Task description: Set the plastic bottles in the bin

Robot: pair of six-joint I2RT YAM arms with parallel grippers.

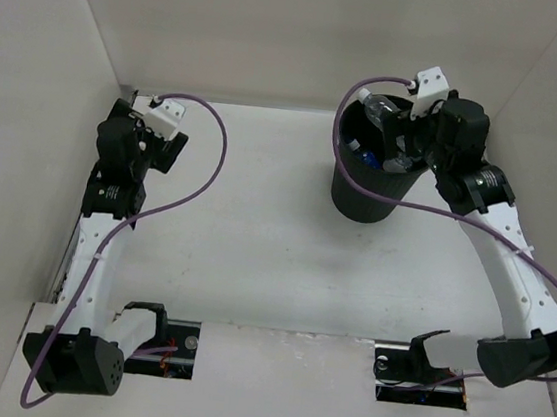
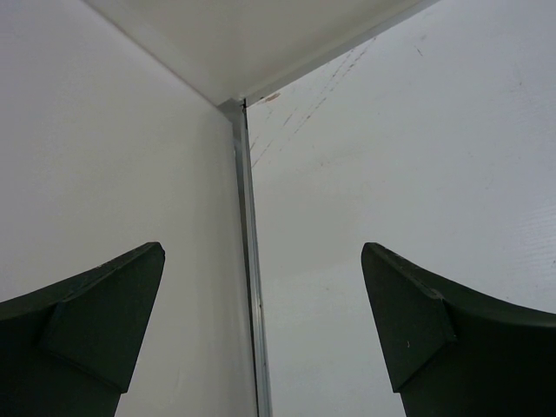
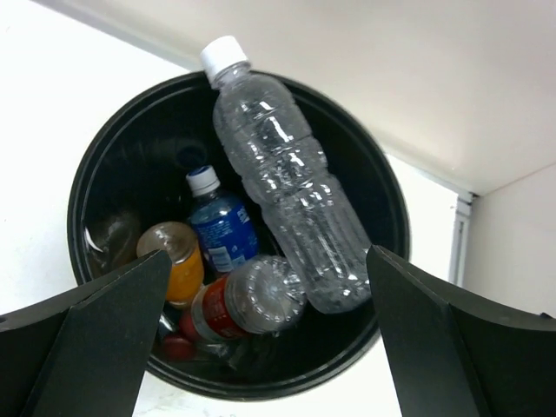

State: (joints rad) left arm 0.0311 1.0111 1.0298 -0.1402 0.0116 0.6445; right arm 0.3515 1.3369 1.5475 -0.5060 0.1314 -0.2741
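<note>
Plastic bottles (image 3: 252, 295), all four, are inside the bin (image 3: 97, 165), which stands on the white worktop (image 1: 256, 226). Right claw (image 3: 268, 256) hangs over the bin mouth, fingers (image 3: 104, 321) spread wide, nothing between them, clear of every bottle. Nearest under that claw is the red-label bottle (image 3: 228, 311), on its side at the bin's near wall, red cap (image 3: 176, 347) showing. Just beyond it sits the short orange bottle (image 3: 176, 261). The blue-label bottle (image 3: 223, 230) is beside it toward the bin's middle, white cap up. Plain clear bottle (image 3: 287, 191) lies slanted on top of the others, base against the red-label bottle, its white cap (image 3: 223, 54) poking past the bin's far rim. Behind the bin is a white wall (image 3: 391, 69). Left claw (image 2: 262, 248) is well apart from the bin, far to its left, fingers apart and empty, facing the corner seam (image 2: 248, 261) where two white walls meet.
</note>
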